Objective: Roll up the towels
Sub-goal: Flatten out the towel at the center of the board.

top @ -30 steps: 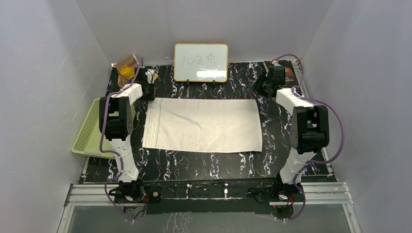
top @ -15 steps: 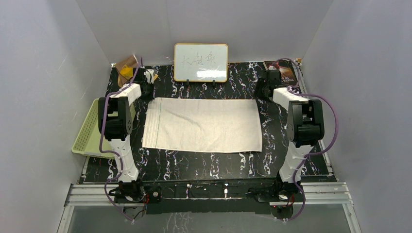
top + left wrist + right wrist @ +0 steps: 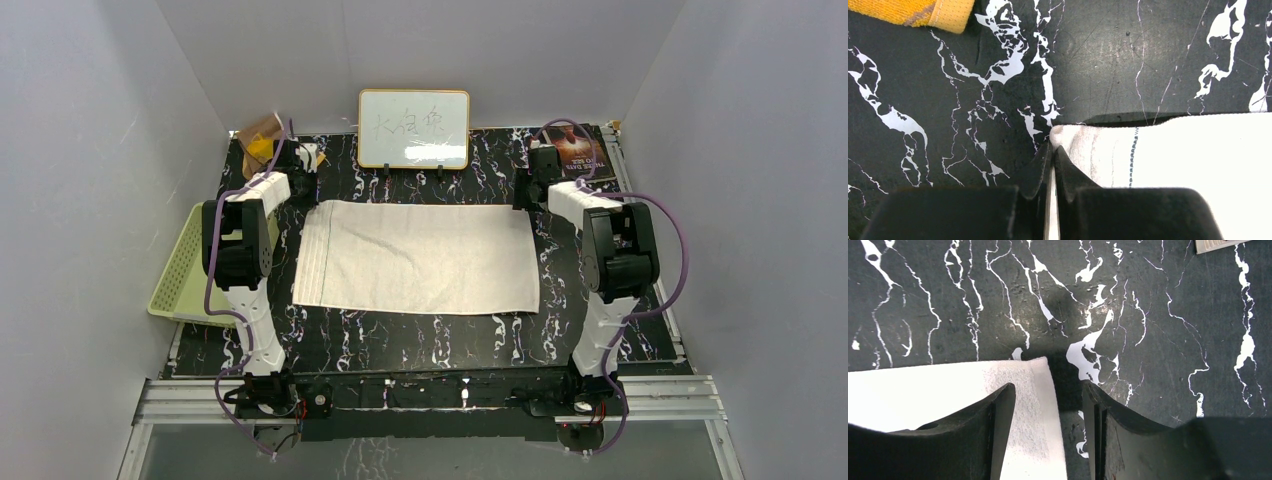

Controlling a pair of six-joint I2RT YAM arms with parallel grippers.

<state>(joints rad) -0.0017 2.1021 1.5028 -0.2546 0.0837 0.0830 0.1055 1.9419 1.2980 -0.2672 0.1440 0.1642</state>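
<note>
The cream-beige towel (image 3: 415,255) lies flat and spread out on the black marbled table, its thin dark line (image 3: 1133,155) near the left end. My left gripper (image 3: 308,196) is at its far left corner, and the left wrist view shows it (image 3: 1053,147) shut on that corner of the towel (image 3: 1188,150). My right gripper (image 3: 527,200) is open at the far right corner. In the right wrist view it (image 3: 1047,385) straddles the towel's edge (image 3: 923,390), one finger over the cloth and one over bare table. The orange-and-brown cloth (image 3: 262,140) lies crumpled at the back left, and its edge shows in the left wrist view (image 3: 913,12).
A pale green slotted basket (image 3: 185,265) sits at the table's left edge. A small whiteboard (image 3: 414,128) stands at the back centre. A dark booklet (image 3: 583,150) lies at the back right. Pale walls enclose the table on three sides.
My right gripper has turned and come down to the towel's far right corner. The left arm and the towel have barely moved.
</note>
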